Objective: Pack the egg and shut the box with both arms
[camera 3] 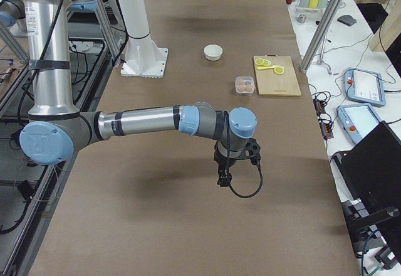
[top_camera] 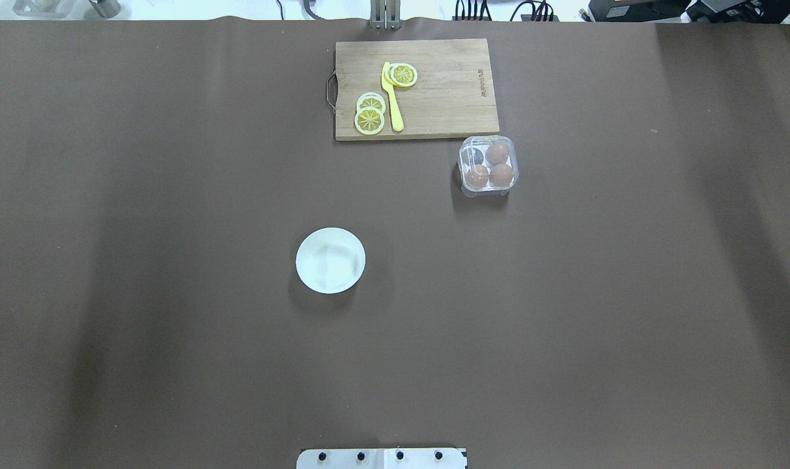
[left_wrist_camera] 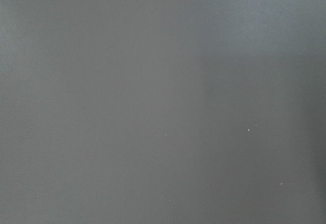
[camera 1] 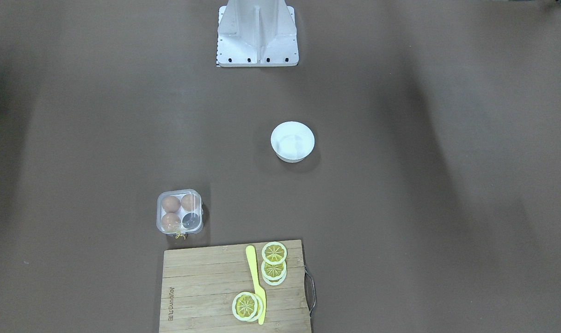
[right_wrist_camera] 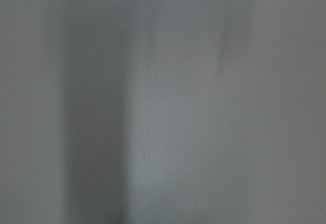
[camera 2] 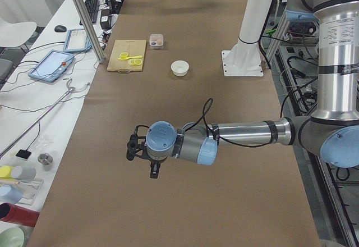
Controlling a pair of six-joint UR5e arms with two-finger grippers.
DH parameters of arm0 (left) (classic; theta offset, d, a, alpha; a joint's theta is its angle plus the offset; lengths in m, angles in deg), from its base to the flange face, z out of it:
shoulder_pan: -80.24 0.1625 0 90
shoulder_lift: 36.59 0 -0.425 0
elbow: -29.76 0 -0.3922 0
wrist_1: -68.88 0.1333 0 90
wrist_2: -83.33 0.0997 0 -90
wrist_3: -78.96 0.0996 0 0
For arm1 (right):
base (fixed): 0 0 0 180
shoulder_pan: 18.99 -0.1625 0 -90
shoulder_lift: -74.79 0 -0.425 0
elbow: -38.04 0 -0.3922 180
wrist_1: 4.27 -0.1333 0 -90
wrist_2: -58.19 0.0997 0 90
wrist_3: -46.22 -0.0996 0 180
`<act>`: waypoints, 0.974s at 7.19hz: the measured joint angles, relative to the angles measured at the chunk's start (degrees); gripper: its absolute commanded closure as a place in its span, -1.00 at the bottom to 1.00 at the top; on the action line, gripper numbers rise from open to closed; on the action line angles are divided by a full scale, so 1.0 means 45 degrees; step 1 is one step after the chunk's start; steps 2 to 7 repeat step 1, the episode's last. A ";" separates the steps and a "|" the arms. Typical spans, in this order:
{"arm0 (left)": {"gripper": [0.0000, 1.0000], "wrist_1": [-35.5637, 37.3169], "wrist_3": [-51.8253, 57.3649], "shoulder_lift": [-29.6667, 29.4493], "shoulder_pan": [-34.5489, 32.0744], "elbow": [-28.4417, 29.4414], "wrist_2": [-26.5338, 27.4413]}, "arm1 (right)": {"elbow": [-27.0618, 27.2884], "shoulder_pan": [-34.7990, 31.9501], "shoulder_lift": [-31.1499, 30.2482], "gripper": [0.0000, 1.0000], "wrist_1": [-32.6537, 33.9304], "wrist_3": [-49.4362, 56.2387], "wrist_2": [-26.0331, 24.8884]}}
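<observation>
1. Egg [camera 1: 171, 204] count: you have three, all orange-brown, each in its own cell of the box [camera 1: 192, 222]. The fourth cell shows only its dark bottom.
2. You have one box, with four cells and its clear lid down over the tray. A bit of yellow string [camera 1: 180, 236] hangs at the edge facing the cutting board [camera 1: 201, 286]. It sits on the brown surface [camera 1: 400, 185] in the robot's right half, just beside the board's corner and well apart from the bowl [camera 1: 292, 141].
3. One white bowl stands near the middle of the surface, between the box and the white stand [camera 1: 257, 32].
4. One wooden cutting board with a metal handle carries one yellow knife [camera 1: 256, 286]. It also carries lemon slices [camera 1: 274, 253] in two clusters. You'd count about five, but the overlapping ones are hard to separate.
5. The only writing you can read is the board's burnt-in mark, "Joyoung". The characters after it are too small to make out.
6. There are two arms. The left arm [camera 2: 247, 132] holds its left pincer [camera 2: 133, 146] above bare surface, far from the box. The right arm [camera 3: 144, 122] does likewise with its right pincer [camera 3: 222, 177]. Both pincers are spread fully open. Nothing shows in either one's grip.
7. Both wrist cameras give you only blurred grey surface.
</observation>
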 measured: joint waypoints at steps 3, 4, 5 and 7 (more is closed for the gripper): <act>-0.95 0.0000 -0.0004 -0.0001 0.0000 -0.0012 0.0000 | 0.0026 0.0002 0.0030 -1.00 -0.0027 -0.0098 0.0037; -0.95 0.0000 -0.0004 -0.0001 0.0000 -0.0012 0.0000 | 0.0026 0.0002 0.0030 -1.00 -0.0027 -0.0098 0.0037; -0.95 0.0000 -0.0004 -0.0001 0.0000 -0.0012 0.0000 | 0.0026 0.0002 0.0030 -1.00 -0.0027 -0.0098 0.0037; -0.95 0.0000 -0.0004 -0.0001 0.0000 -0.0012 0.0000 | 0.0026 0.0002 0.0030 -1.00 -0.0027 -0.0098 0.0037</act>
